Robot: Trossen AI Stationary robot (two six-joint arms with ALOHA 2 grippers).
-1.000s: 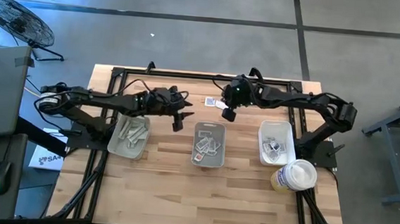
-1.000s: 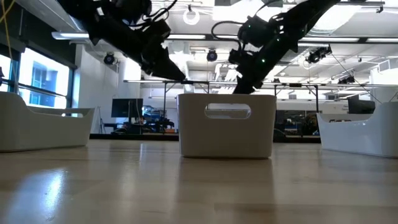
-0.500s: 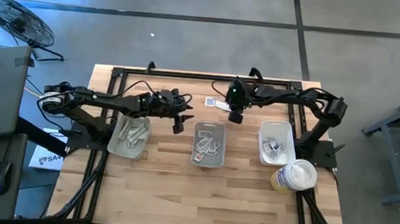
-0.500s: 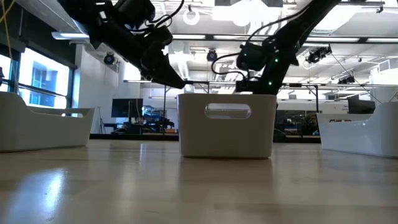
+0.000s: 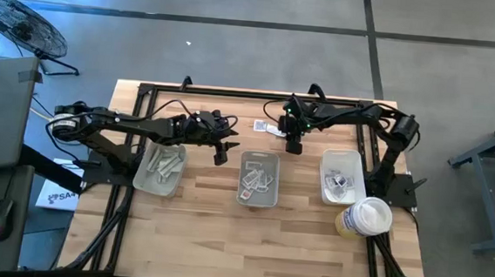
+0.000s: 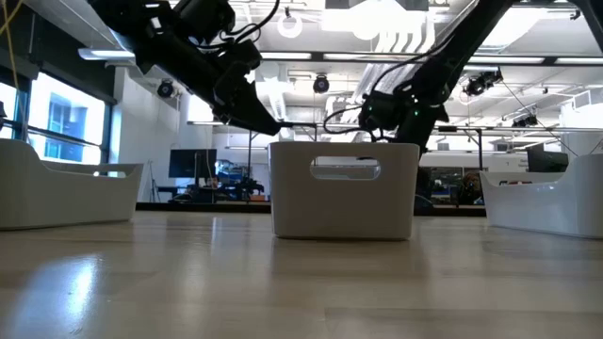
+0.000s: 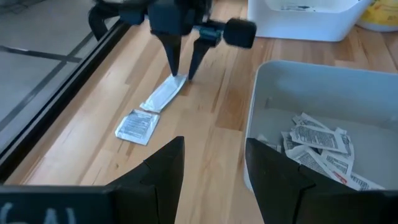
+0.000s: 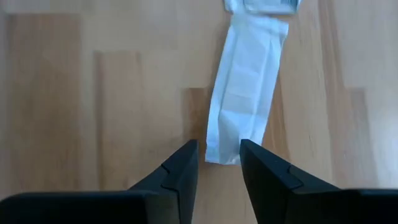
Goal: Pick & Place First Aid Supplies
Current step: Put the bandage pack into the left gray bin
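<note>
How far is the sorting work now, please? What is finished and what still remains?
Done: packets already lie in the left tray, middle tray and right tray. In hand: the right gripper, open, points down at the end of a white oblong wrapper. Left: that wrapper and a square sachet beside it. The left gripper waits open.

Grey concrete floor [image 5: 237, 33] around the table, a floor fan [image 5: 20, 22], bright ceiling lights [image 6: 405, 24] overhead.
</note>
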